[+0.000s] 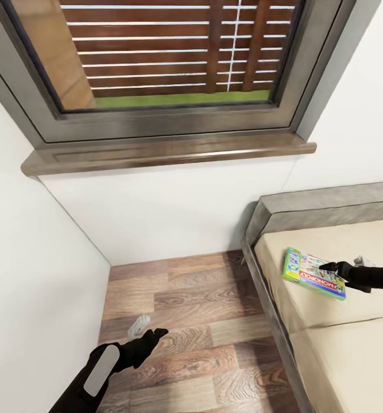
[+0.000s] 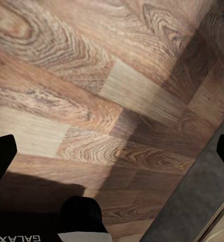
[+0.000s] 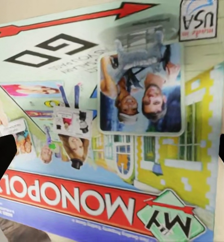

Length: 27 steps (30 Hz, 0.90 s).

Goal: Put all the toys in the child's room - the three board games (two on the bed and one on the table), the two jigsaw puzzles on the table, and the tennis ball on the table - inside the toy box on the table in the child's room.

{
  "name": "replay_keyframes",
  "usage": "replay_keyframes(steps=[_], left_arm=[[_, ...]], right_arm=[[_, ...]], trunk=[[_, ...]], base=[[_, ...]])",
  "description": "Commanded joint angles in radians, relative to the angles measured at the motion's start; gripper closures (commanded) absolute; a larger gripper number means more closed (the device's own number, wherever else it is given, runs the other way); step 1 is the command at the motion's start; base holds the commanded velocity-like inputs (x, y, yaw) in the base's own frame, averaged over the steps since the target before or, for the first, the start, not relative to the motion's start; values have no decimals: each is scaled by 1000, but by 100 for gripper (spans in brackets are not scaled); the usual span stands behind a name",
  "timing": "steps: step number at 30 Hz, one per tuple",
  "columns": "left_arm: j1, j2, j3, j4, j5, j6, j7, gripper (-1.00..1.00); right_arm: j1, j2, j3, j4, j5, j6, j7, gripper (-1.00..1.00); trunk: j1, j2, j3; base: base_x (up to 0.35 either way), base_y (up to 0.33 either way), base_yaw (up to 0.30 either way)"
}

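**A:** What is nearest the camera?

**B:** The left gripper (image 1: 151, 335), black, low at the left of the head view, hanging above the wood-plank floor (image 1: 197, 321). In its wrist view the two fingertips (image 2: 2, 159) sit far apart at the frame's edges with only floor planks between them. It is spread wide and grips nothing.

**A:** And the right gripper?

**B:** The right gripper (image 1: 333, 267) reaches in from the right edge, over the bed (image 1: 352, 241). Its tip is at the Monopoly box (image 1: 313, 273), a flat green-edged board game seen against the beige sheet near the low grey headboard. In the right wrist view the box lid is seen close up, with one dark fingertip (image 3: 1, 159) at each side, splayed apart. The jaws are spread; whether they touch the box I cannot tell.

**A:** What lies beyond?

**B:** A white wall, then a brown window sill (image 1: 168, 154) under a dark-framed window (image 1: 174, 63) showing a slatted wooden fence.
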Motion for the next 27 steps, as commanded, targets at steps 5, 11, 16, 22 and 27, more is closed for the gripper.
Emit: replay_keyframes(steps=[5,11,16,22,27], left_arm=[[0,0,0,-1,3,3,2,-100],[0,0,0,-1,4,3,2,-100],[-1,0,0,-1,4,3,2,-100],[0,0,0,0,4,3,2,-100],[-1,0,0,-1,4,3,2,-100]], right_arm=[[0,-1,4,0,8,0,10,-100],[0,-1,4,0,8,0,10,-100],[0,-1,4,0,9,0,10,-100],[0,-1,3,0,9,0,10,-100],[0,-2,3,0,10,0,9,-100]], trunk=[[0,0,-1],[0,0,-1],[0,0,-1],[0,0,-1],[0,0,-1]], base=[[0,0,181],[0,0,116],[0,0,48],[0,0,21],[0,0,8]])
